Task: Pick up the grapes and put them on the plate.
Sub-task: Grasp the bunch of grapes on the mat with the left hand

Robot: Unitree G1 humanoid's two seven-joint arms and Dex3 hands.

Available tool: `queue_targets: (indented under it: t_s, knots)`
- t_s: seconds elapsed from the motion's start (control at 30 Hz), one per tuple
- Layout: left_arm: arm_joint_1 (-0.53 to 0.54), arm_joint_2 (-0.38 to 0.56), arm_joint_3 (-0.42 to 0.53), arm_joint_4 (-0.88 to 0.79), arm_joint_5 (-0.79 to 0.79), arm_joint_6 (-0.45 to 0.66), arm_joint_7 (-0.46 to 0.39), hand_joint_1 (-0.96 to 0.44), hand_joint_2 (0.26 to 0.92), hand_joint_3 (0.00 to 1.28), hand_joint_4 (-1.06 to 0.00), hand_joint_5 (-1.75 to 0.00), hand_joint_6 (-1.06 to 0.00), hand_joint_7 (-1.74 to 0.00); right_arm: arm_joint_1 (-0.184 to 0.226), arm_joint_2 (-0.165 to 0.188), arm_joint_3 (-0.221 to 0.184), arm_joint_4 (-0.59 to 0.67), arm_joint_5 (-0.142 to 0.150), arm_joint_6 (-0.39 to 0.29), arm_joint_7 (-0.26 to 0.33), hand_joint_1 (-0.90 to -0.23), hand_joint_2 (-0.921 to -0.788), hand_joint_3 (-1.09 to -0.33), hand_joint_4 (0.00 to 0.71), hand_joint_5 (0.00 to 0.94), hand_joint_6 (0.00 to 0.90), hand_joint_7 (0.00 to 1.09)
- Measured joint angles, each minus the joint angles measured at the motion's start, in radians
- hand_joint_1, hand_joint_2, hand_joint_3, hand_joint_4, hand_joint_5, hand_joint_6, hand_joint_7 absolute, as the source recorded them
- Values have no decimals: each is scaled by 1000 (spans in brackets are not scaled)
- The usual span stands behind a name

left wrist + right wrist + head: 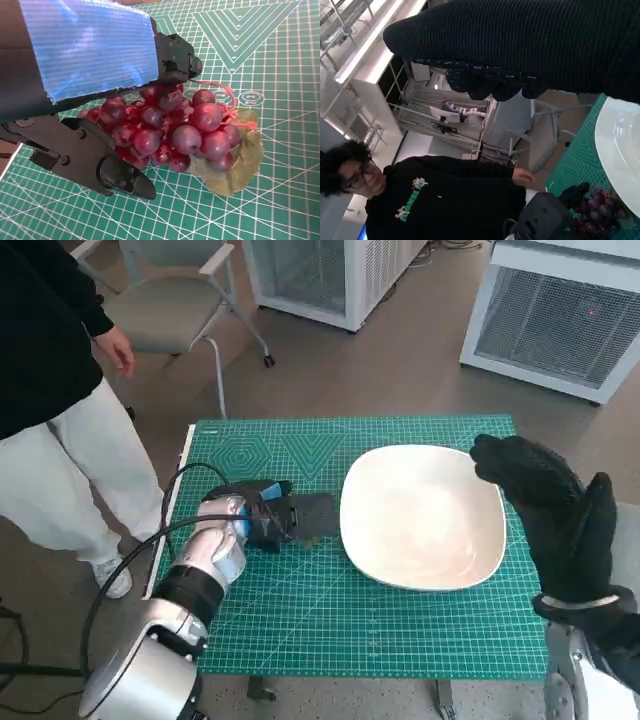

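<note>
Green cutting mat [300,640] over table, white cabinets behind. Grapes [175,130] on mat, just left of plate [480,550], not yet on it. Left robot hand [270,518] over bunch, black fingers [105,165] either side; firm grip or only contact: cannot tell. Right robot hand [555,515] raised beside plate, holding nothing, fingers extended. Remaining, by judgement: secure grasp, lift, carry right, release on bare plate. Person [45,380] standing at left.

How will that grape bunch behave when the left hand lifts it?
The grapes are a loose cluster on thin stems, so they will probably sag and swing. The round, glossy berries may slip between the left hand fingers. The leaf looks limp and will likely dangle.
</note>
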Motion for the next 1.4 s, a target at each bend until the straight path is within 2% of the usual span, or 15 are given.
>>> queue_targets:
  t_s: [0.43,0.7,0.77,0.83,0.87,0.9,0.97,1.03,1.1,1.23,1.4]
  knots:
    - [-25,-36,-38,52,6,6,-4,-156,769,9,-53,-9,-220,-1,8,0,1,-12,0,0,0,-552,-921,-594,387,155,59,719]
    - [-26,-40,-41,56,5,6,6,-66,793,14,-208,-103,-263,-15,17,0,0,-22,1,1,0,-552,-921,-594,388,152,59,721]
    - [-26,-41,-39,56,2,5,16,-27,811,15,-185,-275,-288,-12,18,0,0,-24,1,1,0,-552,-921,-594,389,152,59,721]
    - [-26,-41,-36,56,-1,4,30,19,830,13,-134,-635,-324,-9,19,0,0,-24,1,2,0,-552,-921,-593,389,151,59,721]
    - [-25,-41,-34,57,-2,3,39,67,827,57,-159,-846,-346,-10,19,0,0,-24,1,2,0,-552,-921,-593,390,151,59,721]
    - [-25,-42,-31,57,-4,2,49,126,812,134,-228,-1022,-367,-10,19,0,0,-24,1,3,0,-553,-921,-592,390,151,59,721]
    - [-25,-43,-25,57,-6,-2,72,257,733,388,-402,-1267,-410,-12,19,0,1,-24,1,4,-1,-553,-921,-592,391,150,60,721]
    - [-23,-43,-20,57,-7,-9,100,335,630,637,-499,-1405,-446,-13,19,0,1,-24,1,4,-1,-553,-921,-592,391,149,60,720]
    - [-19,-43,-19,57,-6,-18,130,371,591,776,-510,-1516,-486,-19,19,0,1,-24,1,4,-1,-553,-921,-591,392,148,60,720]
    - [-3,-43,-35,56,9,-48,195,380,638,816,-429,-1648,-534,-27,19,0,1,-24,1,4,-1,-553,-921,-591,393,147,61,720]
    - [21,-42,-56,56,32,-91,237,387,619,900,-397,-1723,-533,-17,19,0,0,-24,1,4,-1,-553,-921,-591,394,145,61,719]
